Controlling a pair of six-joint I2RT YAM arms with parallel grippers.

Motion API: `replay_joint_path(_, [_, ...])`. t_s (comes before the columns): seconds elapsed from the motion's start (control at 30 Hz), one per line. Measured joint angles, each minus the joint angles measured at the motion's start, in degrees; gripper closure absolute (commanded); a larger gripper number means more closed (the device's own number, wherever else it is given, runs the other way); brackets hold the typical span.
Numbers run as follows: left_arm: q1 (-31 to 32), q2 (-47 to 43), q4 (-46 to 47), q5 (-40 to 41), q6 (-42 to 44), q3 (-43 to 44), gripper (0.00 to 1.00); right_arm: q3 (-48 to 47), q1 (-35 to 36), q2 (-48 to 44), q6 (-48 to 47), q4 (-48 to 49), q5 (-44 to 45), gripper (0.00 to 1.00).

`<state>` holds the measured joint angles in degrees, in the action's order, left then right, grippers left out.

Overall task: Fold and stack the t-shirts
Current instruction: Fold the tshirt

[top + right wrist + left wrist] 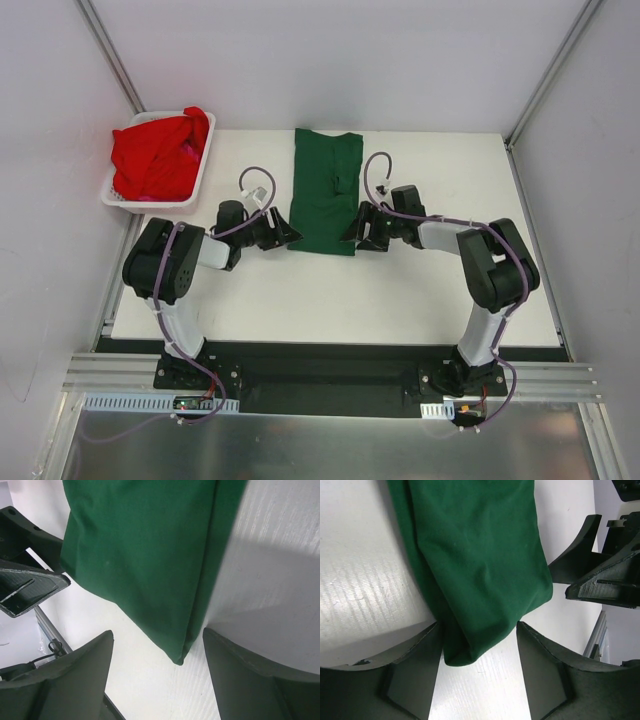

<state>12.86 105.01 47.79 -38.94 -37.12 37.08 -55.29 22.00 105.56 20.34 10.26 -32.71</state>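
**Item:** dark green soft-cloth t-shirt (325,190), folded to a long narrow strip. It lies flat on the white tabletop (430,290), midway between the left and right edges, running from the far edge toward the middle.

**Handling, as judged:** light, limp and several layers thick, so apt to slide and fall open. It is best taken at the two near corners, pinching all layers together.

**Left claw (283,238):** jaws apart, straddling the near left corner of the shirt, nothing gripped.

**Right claw (352,235):** jaws apart, the near right corner between them, nothing gripped.

**Also listed:** bright red t-shirts (155,155), heaped in a white slotted plastic basket (118,198) at the far left corner.
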Motion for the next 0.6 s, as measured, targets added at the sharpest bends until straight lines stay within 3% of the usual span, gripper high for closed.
replay_joint_path(0.1, [0.61,0.68,-0.04,0.02,-0.09,0.15,0.59,0.02,0.04,0.17,0.02,-0.02,-0.04,0.32])
replay_joint_path(0.2, [0.72,1.11,-0.24,0.02,-0.20,0.17,0.62,0.11,0.11,0.37,0.04,-0.07,0.02,0.37])
replay_joint_path(0.6, [0.72,1.18,-0.68,0.02,-0.15,0.15,0.63,0.74,0.28,0.96,0.07,-0.22,0.07,0.54])
